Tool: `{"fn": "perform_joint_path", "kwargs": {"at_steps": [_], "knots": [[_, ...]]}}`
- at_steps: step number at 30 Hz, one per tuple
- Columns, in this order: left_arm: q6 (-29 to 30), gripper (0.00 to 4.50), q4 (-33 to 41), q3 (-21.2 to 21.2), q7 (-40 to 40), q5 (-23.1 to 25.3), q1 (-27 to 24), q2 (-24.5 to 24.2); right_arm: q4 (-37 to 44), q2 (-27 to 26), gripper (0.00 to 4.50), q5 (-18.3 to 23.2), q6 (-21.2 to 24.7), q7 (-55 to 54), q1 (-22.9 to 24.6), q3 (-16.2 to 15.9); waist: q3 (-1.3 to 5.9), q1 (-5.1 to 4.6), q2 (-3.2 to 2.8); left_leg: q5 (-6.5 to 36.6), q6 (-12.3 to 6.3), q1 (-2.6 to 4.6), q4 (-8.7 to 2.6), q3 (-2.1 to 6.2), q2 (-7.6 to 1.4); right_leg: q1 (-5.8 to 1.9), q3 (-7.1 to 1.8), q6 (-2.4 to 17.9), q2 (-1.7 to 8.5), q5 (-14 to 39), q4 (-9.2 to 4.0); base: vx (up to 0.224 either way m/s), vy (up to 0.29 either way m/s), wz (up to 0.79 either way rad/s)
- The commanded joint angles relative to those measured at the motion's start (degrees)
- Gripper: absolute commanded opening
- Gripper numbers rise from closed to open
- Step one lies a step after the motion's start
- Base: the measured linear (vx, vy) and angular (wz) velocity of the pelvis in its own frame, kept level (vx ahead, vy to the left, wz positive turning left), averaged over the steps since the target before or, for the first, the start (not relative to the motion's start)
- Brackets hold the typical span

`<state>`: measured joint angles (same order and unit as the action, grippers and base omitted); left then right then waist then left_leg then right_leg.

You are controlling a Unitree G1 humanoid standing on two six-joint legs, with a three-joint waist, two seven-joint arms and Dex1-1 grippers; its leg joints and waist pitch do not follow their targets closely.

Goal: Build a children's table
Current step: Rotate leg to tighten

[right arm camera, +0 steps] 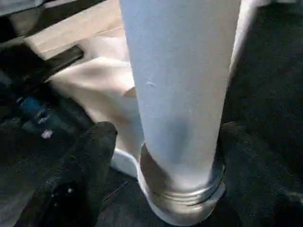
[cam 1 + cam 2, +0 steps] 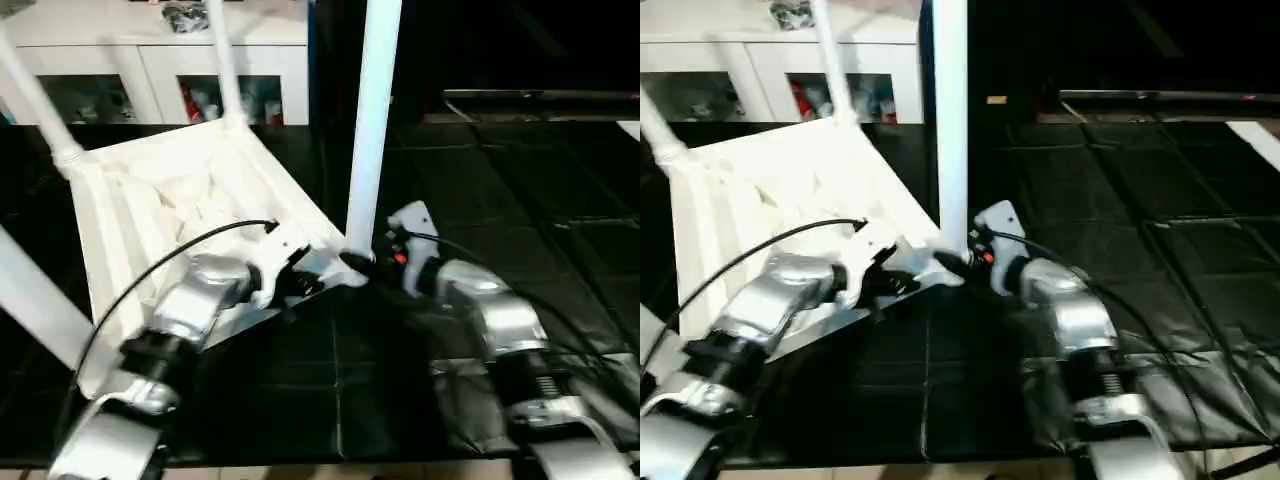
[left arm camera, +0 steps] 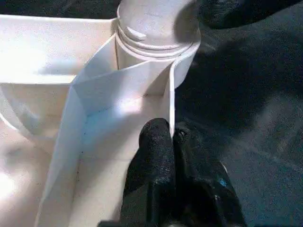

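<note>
At the near right corner of the upturned white plastic table top [image 2: 190, 215], a long white tapered tube leg [image 2: 372, 120] is seen standing upright in its round corner socket [image 3: 158, 35], its long axis vertical. The right gripper [image 1: 161, 165] is placed around the base of this leg, one black finger [image 1: 87, 161] on each side; the jaws are held apart and, as far as can be judged, are not pressed against the tube. The left gripper [image 3: 173, 142] is closed on the thin white rib wall [image 3: 170, 101] of the top, just beside the same socket. The right arm is therefore the nearer to the leg. Any further seating or turning of the leg is judged to depend on the right jaws being closed about the vertical tube while the top is steadied by the left.
</note>
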<state>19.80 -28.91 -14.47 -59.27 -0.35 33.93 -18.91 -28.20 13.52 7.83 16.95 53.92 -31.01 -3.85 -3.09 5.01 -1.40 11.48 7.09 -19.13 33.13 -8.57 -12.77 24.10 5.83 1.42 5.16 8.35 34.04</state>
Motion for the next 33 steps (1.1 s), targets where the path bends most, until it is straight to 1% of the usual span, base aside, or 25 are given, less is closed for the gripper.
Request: {"fn": "perform_joint_path", "kwargs": {"at_steps": [1, 2, 3, 4, 5, 6, 7, 9, 10, 11, 12, 13, 14, 15, 17, 18, 20, 22, 23, 24, 25, 28, 29, 30, 33], "knots": [[-3.0, 0.00, 2.9, -1.6, -5.9, -1.8, 0.1, -1.2, -0.4, 1.4, 3.93, 1.0, -1.9, 6.0, 0.0, -1.6, 4.18, 0.21, -0.58, 10.3, -3.72, -0.82, -3.39, -1.15, 0.39, -4.38, -2.39, 12.4, 2.28, 13.1, -3.76, 0.000, 0.000, 0.00], [-3.6, 0.00, 3.0, -2.1, -7.6, -1.7, -0.1, -2.2, -0.9, 2.6, 4.02, 1.1, -2.6, 8.5, -0.3, -1.7, 4.24, 0.57, -0.75, 10.9, -3.73, -0.70, -3.39, -1.12, 0.27, -4.34, -2.30, 12.5, 2.32, 13.6, -3.76, 0.000, 0.000, 0.00], [-3.9, 0.00, 3.0, -2.2, -8.1, -1.6, -0.1, -2.4, -1.1, 2.9, 4.02, 1.2, -2.8, 9.2, -0.3, -1.7, 4.19, 0.65, -0.77, 10.9, -3.66, -0.64, -3.36, -1.17, 0.19, -4.22, -2.37, 12.7, 2.26, 13.4, -3.66, 0.000, 0.000, 0.00], [-4.7, 0.00, 3.0, -2.6, -9.7, -1.7, -0.2, -3.3, -1.5, 4.3, 4.02, 1.3, -3.7, 12.4, -0.6, -2.1, 4.12, 0.88, -0.70, 11.3, -3.59, -0.42, -3.34, -1.28, 0.12, -3.98, -2.42, 13.2, 2.24, 13.4, -3.72, 0.000, 0.000, 0.00], [-5.2, 0.00, 2.9, -2.7, -10.5, -1.8, -0.2, -3.6, -1.7, 5.0, 4.02, 1.3, -4.2, 13.9, -0.8, -2.4, 4.12, 1.19, -0.80, 11.5, -3.56, -0.55, -3.34, -1.22, 0.08, -4.11, -2.41, 13.3, 2.26, 13.6, -3.61, 0.000, 0.000, 0.00], [-5.8, 0.00, 3.0, -3.0, -11.6, -1.9, -0.2, -4.1, -2.0, 5.8, 4.02, 1.4, -4.7, 16.0, -1.0, -2.8, 4.13, 1.30, -0.40, 11.2, -3.59, -0.64, -3.36, -1.24, 0.07, -4.21, -2.42, 13.2, 2.24, 13.5, -3.56, 0.000, 0.000, 0.00], [-7.0, 0.00, 2.8, -3.6, -13.4, -2.0, -0.2, -4.8, -2.5, 7.0, 4.02, 2.2, -5.3, 19.3, -1.4, -3.4, 4.17, 1.64, -0.35, 10.9, -3.68, -0.54, -3.31, -1.26, 0.00, -4.08, -2.47, 13.3, 2.28, 13.4, -3.48, 0.000, 0.000, 0.00], [-8.0, 0.00, 3.0, -4.2, -15.3, -2.1, -0.2, -5.4, -3.4, 7.4, 4.02, 3.1, -5.5, 21.8, -2.2, -3.5, 4.28, 1.88, -0.51, 10.2, -4.07, -0.70, -3.19, -1.19, -0.10, -4.06, -2.50, 13.8, 2.37, 12.2, -3.16, 0.000, 0.000, 0.00], [-8.3, 0.00, 3.2, -4.3, -16.0, -2.1, -0.3, -5.5, -3.8, 7.5, 4.02, 3.3, -5.6, 22.3, -2.5, -3.4, 4.28, 1.85, -0.47, 10.1, -4.09, -0.74, -3.18, -1.20, -0.12, -4.06, -2.50, 13.9, 2.39, 12.0, -3.13, 0.000, 0.000, 0.00], [-8.5, 0.00, 3.5, -4.6, -17.0, -2.3, -0.4, -5.7, -4.3, 7.3, 4.02, 3.7, -5.6, 23.3, -2.9, -3.3, 4.26, 1.93, -0.20, 9.7, -4.14, -0.76, -3.16, -1.26, -0.08, -4.08, -2.49, 14.0, 2.38, 12.1, -3.16, 0.000, 0.000, 0.00], [-9.1, 0.00, 4.2, -5.4, -18.6, -2.4, -0.7, -6.1, -5.0, 7.4, 4.02, 4.1, -6.4, 25.2, -3.3, -3.8, 4.32, 2.04, -0.16, 9.8, -4.20, -0.73, -3.11, -1.25, -0.10, -4.03, -2.48, 14.1, 2.47, 12.3, -3.06, 0.000, 0.000, 0.00], [-9.4, 0.00, 4.6, -5.8, -19.5, -2.5, -0.8, -6.3, -5.4, 7.5, 4.02, 4.1, -7.1, 26.4, -3.5, -4.2, 4.31, 2.17, -0.15, 9.6, -4.26, -0.85, -3.15, -1.21, -0.18, -4.10, -2.48, 13.9, 2.55, 12.9, -3.01, 0.000, 0.000, 0.00], [-9.6, 0.00, 4.7, -6.0, -19.8, -2.5, -0.9, -6.4, -5.6, 7.6, 4.02, 4.1, -7.4, 27.0, -3.5, -4.3, 4.26, 2.29, 0.15, 9.0, -4.34, -0.91, -3.10, -1.30, -0.17, -4.05, -2.54, 13.7, 2.54, 13.1, -3.08, 0.000, 0.000, 0.00], [-9.7, 0.00, 4.8, -6.1, -20.0, -2.5, -0.9, -6.4, -5.7, 7.6, 4.02, 4.1, -7.6, 27.4, -3.6, -4.4, 4.31, 2.67, -0.10, 8.6, -4.33, -0.80, -3.08, -1.29, -0.24, -3.94, -2.58, 13.7, 2.59, 13.2, -3.05, 0.000, 0.000, 0.00], [-10.1, 0.00, 5.8, -7.0, -21.2, -2.2, -1.3, -6.9, -6.7, 7.8, 4.02, 3.9, -8.9, 30.1, -4.1, -5.2, 4.33, 3.03, 0.11, 8.8, -4.24, -0.60, -3.08, -1.40, -0.33, -3.72, -2.62, 13.6, 2.56, 13.4, -3.08, 0.000, 0.000, 0.00], [-10.2, 0.00, 6.0, -7.3, -21.5, -2.2, -1.4, -7.1, -7.1, 7.8, 4.02, 3.8, -9.3, 30.9, -4.2, -5.6, 4.41, 3.14, -0.01, 9.0, -4.17, -0.53, -3.05, -1.35, -0.36, -3.69, -2.59, 13.8, 2.61, 13.3, -2.93, 0.000, 0.000, 0.00], [-10.5, 0.00, 6.5, -7.8, -22.2, -2.0, -1.6, -7.4, -7.9, 7.9, 4.02, 3.6, -9.8, 32.4, -4.7, -6.2, 4.33, 3.09, 0.09, 9.0, -4.18, -0.81, -3.09, -1.31, -0.33, -3.83, -2.60, 13.8, 2.55, 13.0, -2.83, 0.000, 0.000, 0.00], [-10.9, 0.00, 6.8, -8.1, -22.9, -1.9, -1.9, -7.8, -9.0, 8.1, 4.02, 3.5, -9.9, 34.9, -5.6, -7.1, 4.37, 3.10, 0.18, 8.9, -4.26, -0.90, -3.03, -1.31, -0.34, -3.80, -2.57, 13.7, 2.58, 13.4, -2.86, 0.000, 0.000, 0.00], [-11.0, 0.00, 6.9, -8.2, -23.0, -1.9, -1.9, -7.9, -9.2, 8.2, 3.85, 3.5, -9.8, 35.4, -5.7, -7.4, 4.33, 3.02, 0.29, 8.5, -4.39, -1.05, -3.00, -1.33, -0.29, -3.87, -2.58, 13.4, 2.52, 13.4, -2.86, 0.000, 0.000, 0.00], [-11.0, 0.00, 6.9, -8.2, -23.1, -1.9, -1.9, -7.9, -9.5, 8.3, 3.75, 3.3, -9.7, 36.2, -6.0, -7.7, 4.32, 3.04, 0.30, 8.5, -4.41, -1.03, -2.97, -1.33, -0.28, -3.84, -2.59, 13.3, 2.56, 13.6, -2.88, 0.000, 0.000, 0.00], [-11.1, 0.00, 7.0, -8.1, -23.2, -1.9, -1.9, -8.0, -9.7, 8.5, 3.75, 3.1, -9.7, 36.9, -6.1, -8.0, 4.33, 3.02, 0.25, 8.5, -4.42, -1.07, -2.98, -1.30, -0.28, -3.86, -2.57, 13.1, 2.59, 14.2, -2.91, 0.000, 0.000, 0.00], [-11.2, 0.00, 7.1, -8.0, -23.3, -1.9, -2.1, -8.1, -10.0, 8.6, 3.54, 2.9, -9.6, 38.0, -6.3, -8.5, 4.37, 3.04, 0.35, 7.9, -4.32, -1.18, -2.93, -1.29, -0.24, -3.93, -2.59, 12.6, 2.63, 14.4, -2.91, 0.000, 0.000, 0.00], [-11.2, 0.00, 7.1, -8.0, -23.4, -1.9, -2.1, -8.2, -10.0, 8.5, 3.54, 3.0, -9.2, 38.2, -6.3, -8.5, 4.41, 2.97, 0.52, 7.6, -4.35, -1.25, -2.90, -1.30, -0.20, -3.98, -2.57, 12.6, 2.59, 14.3, -2.89, 0.000, 0.000, 0.00], [-11.3, 0.00, 7.2, -8.1, -23.4, -1.9, -2.2, -8.3, -10.0, 8.4, 3.34, 3.2, -9.1, 38.4, -6.3, -8.6, 4.41, 3.01, 0.46, 7.5, -4.36, -1.24, -2.90, -1.27, -0.21, -3.98, -2.55, 12.6, 2.59, 14.3, -2.85, 0.000, 0.000, 0.00], [-11.4, 0.00, 7.1, -8.3, -23.5, -1.9, -2.2, -8.4, -10.1, 8.5, 3.06, 4.3, -8.3, 38.6, -6.5, -9.1, 4.42, 2.93, 0.51, 7.1, -4.47, -1.23, -2.87, -1.28, -0.21, -3.93, -2.56, 12.5, 2.56, 14.0, -2.82, 0.000, 0.000, 0.00]]}}
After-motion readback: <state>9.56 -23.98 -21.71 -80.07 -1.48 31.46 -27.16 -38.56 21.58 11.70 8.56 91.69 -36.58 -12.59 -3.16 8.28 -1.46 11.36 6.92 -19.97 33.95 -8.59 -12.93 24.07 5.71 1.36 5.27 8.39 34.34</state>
